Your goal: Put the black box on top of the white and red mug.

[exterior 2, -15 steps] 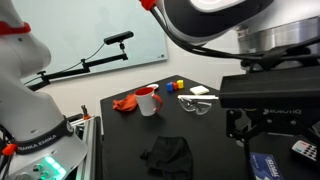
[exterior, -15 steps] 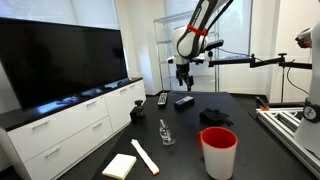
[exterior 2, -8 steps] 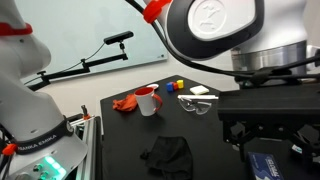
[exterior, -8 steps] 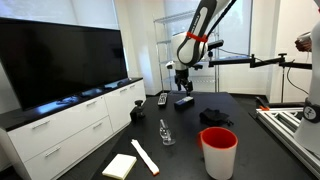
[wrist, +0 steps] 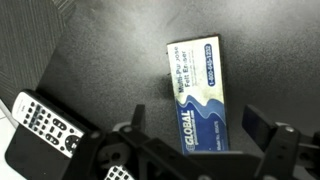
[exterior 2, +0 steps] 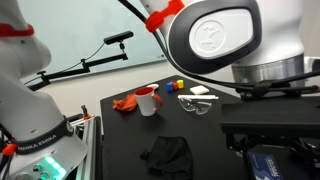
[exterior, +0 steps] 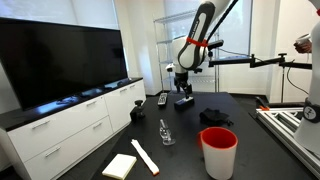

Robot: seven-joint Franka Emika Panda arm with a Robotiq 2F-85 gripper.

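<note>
Flat on the dark table (wrist: pixel 100 40): the black box (wrist: pixel 200 95), blue and white label facing up. In an exterior view, at the far end of the table, well apart from the white and red mug (exterior: pixel 218 152). Not on the mug.

Right above the box: the claw (wrist: pixel 196 122), spread wide and holding nothing. In the wrist view, dark fingers (wrist: pixel 262 128) out on either side of the box's near end. Hard to tell how close to the box, but no touching seen.

Just beside the box: a remote control (wrist: pixel 45 125) with lots of little buttons.

Between box and mug: a soft black cloth (exterior: pixel 215 116). Near the middle of the table: a pair of clear safety glasses.

Near the front edge: the mug, upright, red inside showing. Just beside it, in an exterior view, a red cloth (exterior 2: pixel 125 103).

At the front corner: a white pad (exterior: pixel 120 166) and a pale stick (exterior: pixel 145 156), side by side.

Next to the table: a big dark TV (exterior: pixel 60 60) on a long white cabinet (exterior: pixel 70 125).
</note>
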